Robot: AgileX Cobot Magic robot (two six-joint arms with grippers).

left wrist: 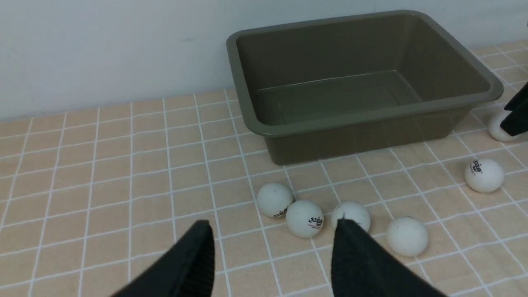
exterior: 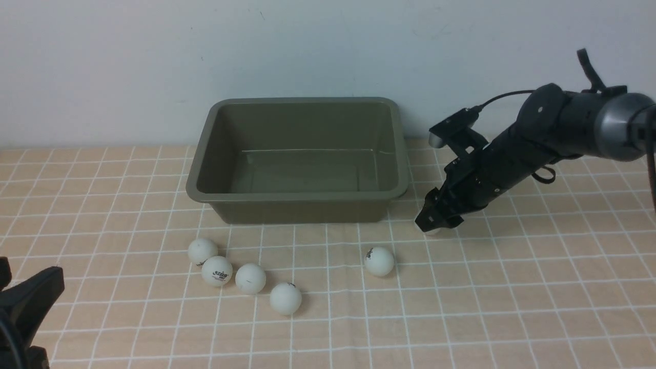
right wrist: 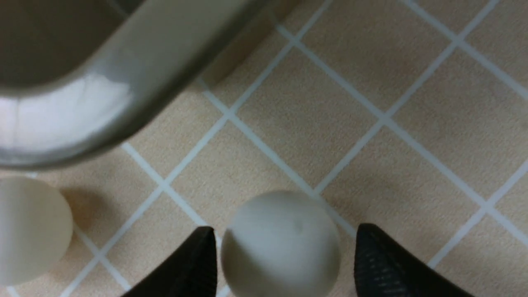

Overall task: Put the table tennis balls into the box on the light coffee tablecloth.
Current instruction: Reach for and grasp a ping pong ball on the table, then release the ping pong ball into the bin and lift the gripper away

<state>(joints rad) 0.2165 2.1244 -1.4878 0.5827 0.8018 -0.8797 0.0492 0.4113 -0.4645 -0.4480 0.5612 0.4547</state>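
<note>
Right pincer (exterior: 428, 225) reaches down to the tablecloth (exterior: 512, 287), its jaws parted on either side of one white ball (right wrist: 282, 243). A sliver of cloth shows between that ball and one finger, so nothing is clamped. Just to its left stands the box (exterior: 297, 197), with its rounded corner close to the fingertips. A logo ball (exterior: 379, 261) lies near, leftward and closer to the robot. The cluster of four balls (exterior: 250, 278) sits ahead of the left pincer (left wrist: 272, 231), whose jaws stand apart and hold nothing.
</note>
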